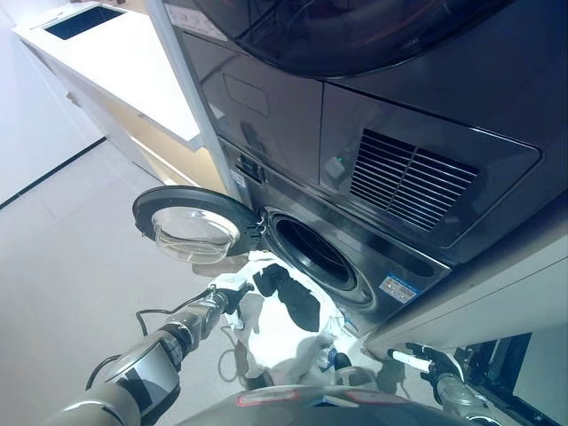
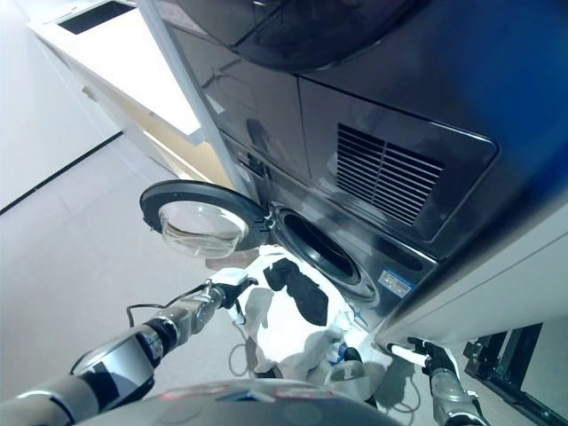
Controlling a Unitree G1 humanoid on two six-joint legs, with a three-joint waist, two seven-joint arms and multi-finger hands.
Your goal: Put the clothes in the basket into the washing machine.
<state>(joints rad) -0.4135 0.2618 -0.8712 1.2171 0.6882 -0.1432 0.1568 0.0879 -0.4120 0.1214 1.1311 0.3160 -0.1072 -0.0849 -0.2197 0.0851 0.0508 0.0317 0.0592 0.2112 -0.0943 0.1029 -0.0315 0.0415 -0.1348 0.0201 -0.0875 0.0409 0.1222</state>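
A white garment with black patches (image 1: 286, 312) hangs just below and in front of the washing machine's round drum opening (image 1: 315, 253). My left hand (image 1: 227, 298) reaches in from the lower left, its fingers curled on the garment's left edge. The machine's round glass door (image 1: 188, 226) is swung open to the left, just above that hand. The garment's lower end (image 2: 306, 355) droops to just above my own body at the bottom of the view. My right hand (image 1: 422, 359) shows at the lower right, away from the cloth, with a white-tipped finger held out and nothing in it.
A dark upper unit with a vent grille (image 1: 404, 177) sits above the drum. A white counter (image 1: 115, 53) with a dark recess runs along the left. Pale floor (image 1: 62, 257) lies to the left of the door. A dark frame (image 1: 510, 373) stands at the lower right.
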